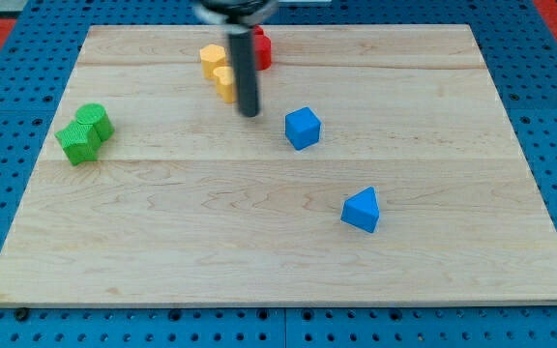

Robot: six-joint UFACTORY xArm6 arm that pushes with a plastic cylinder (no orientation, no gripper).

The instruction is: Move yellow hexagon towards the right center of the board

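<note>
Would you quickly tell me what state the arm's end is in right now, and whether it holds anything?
No gripper: the arm ends in a rod, so nothing is held.
My tip is on the board just right of the yellow blocks, beside the lower one; contact cannot be told.

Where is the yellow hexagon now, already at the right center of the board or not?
Not there. The yellow hexagon lies near the view's top, left of centre, beside my tip.

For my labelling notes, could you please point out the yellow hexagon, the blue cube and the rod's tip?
yellow hexagon [212,59]: camera view, on its top face.
blue cube [302,127]: camera view, centre of the block.
my tip [249,113]: camera view, the rod's very end.
</note>
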